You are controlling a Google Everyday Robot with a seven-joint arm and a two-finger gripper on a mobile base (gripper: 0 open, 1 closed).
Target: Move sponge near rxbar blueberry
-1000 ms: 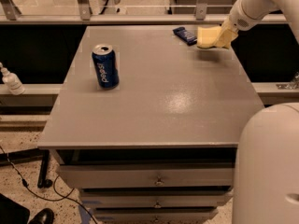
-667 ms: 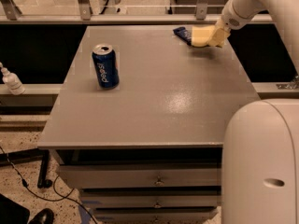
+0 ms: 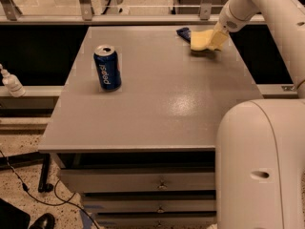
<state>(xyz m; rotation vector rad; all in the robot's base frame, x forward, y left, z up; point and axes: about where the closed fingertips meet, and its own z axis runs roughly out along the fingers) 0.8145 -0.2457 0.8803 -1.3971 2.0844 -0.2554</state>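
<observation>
The pale yellow sponge hangs tilted just above the far right part of the grey table, with its shadow under it. My gripper comes in from the right and is letting go of the sponge's right end. The rxbar blueberry, a small dark blue wrapper, lies flat on the table right behind the sponge's left end; part of it is hidden by the sponge.
A blue Pepsi can stands upright at the left middle of the table. A white bottle stands on a ledge left of the table. My white body fills the lower right. A railing runs behind the table.
My gripper has carried the sponge to the left and a little lower, closer to the blue bar. The can has not moved.
</observation>
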